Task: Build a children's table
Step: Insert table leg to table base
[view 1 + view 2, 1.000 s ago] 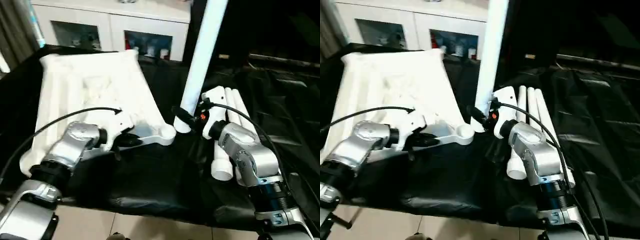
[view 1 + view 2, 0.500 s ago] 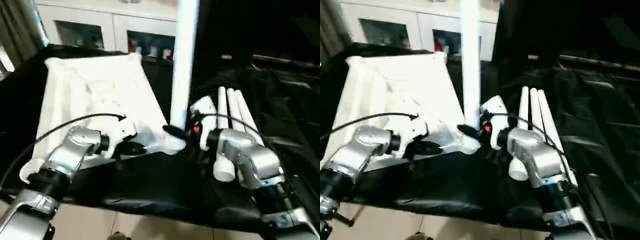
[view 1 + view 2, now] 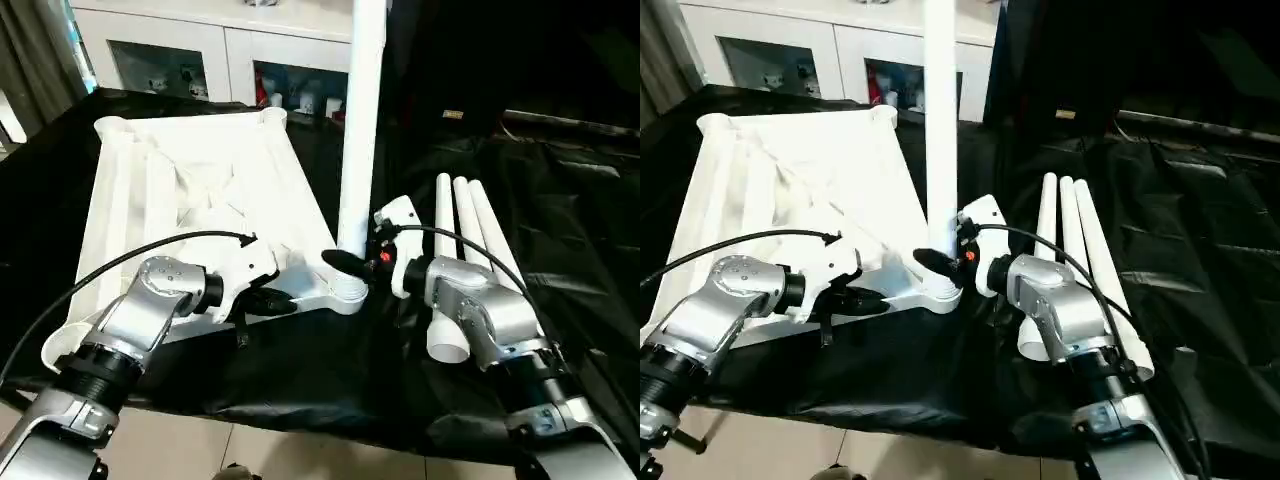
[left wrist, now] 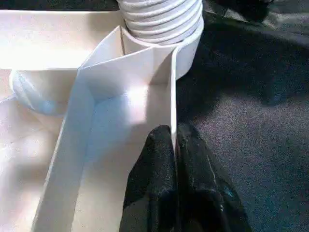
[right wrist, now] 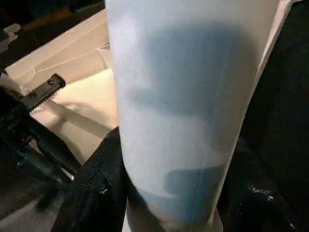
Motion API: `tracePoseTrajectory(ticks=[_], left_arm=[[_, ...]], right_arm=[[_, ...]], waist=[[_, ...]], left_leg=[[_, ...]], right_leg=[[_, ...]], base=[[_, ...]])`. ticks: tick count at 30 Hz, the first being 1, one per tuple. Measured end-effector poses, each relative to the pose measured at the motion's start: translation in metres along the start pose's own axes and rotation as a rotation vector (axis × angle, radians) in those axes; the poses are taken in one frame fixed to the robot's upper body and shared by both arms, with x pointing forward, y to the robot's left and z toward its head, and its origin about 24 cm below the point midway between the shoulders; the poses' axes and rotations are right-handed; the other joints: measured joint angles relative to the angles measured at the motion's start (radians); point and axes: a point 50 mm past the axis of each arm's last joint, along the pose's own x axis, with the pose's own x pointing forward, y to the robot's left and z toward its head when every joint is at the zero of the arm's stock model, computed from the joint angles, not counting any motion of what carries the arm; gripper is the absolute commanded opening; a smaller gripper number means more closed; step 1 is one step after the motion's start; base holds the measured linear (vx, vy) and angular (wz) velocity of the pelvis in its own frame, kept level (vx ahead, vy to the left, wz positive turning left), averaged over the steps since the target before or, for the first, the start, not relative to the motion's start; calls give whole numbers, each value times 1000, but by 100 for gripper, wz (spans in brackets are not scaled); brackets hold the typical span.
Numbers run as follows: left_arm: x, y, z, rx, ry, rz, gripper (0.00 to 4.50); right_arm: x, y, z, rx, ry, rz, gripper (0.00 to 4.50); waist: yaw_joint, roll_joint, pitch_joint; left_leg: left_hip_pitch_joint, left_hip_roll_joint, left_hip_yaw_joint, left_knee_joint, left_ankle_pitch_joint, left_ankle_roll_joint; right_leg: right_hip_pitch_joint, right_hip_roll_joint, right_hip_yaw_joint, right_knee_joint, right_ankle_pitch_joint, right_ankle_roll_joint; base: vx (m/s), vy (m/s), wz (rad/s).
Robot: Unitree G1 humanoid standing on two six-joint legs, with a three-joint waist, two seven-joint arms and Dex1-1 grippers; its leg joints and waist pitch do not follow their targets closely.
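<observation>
Head views: the table top is lying upside down, ribs up, on the black-draped tabletop. One leg is standing upright in the near corner socket, at about 6 o'clock of the leg. Whether it is fully seated cannot be told. Three spare legs are lying side by side at 3 o'clock of the socket, just beside the right forearm. Judged from this, one leg of four is going in and three are left. The right tool is reaching in from 3 o'clock and gripping the upright leg just above the socket. The left tool is coming in level from 9 o'clock, with the elbow low and outward, and is bracing the table top near that corner.

Left wrist view: the two black fingers are closing together on a thin upright rib of the underside. The ridged base of the leg is sitting in the socket beyond.

Right wrist view: the leg is standing close ahead, with the black fingers wrapping its lower end on both sides.
</observation>
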Motion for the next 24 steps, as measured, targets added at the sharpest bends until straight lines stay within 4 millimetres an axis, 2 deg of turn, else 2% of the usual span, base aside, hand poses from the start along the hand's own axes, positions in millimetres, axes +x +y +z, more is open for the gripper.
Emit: tracePoseTrajectory(ticks=[14,22,24], left_arm=[[1,1,0,4,3,31,0],[1,2,-3,-7,3,36,0],[0,2,-4,-10,5,37,0]], right_arm=[[0,-4,-10,81,-76,-26,193],[-1,-3,-26,191,-203,-61,193],[-1,-2,-29,204,-228,-66,193]], waist=[[0,1,-1],[0,9,0],[0,14,0]], left_leg=[[1,0,0,0,1,0],[7,0,0,0,0,0],[8,0,0,0,0,0]], right_leg=[[1,0,0,0,0,0],[5,0,0,1,1,-1],[6,0,0,0,1,-1]], base=[[0,0,0],[0,0,0],[0,0,0]])
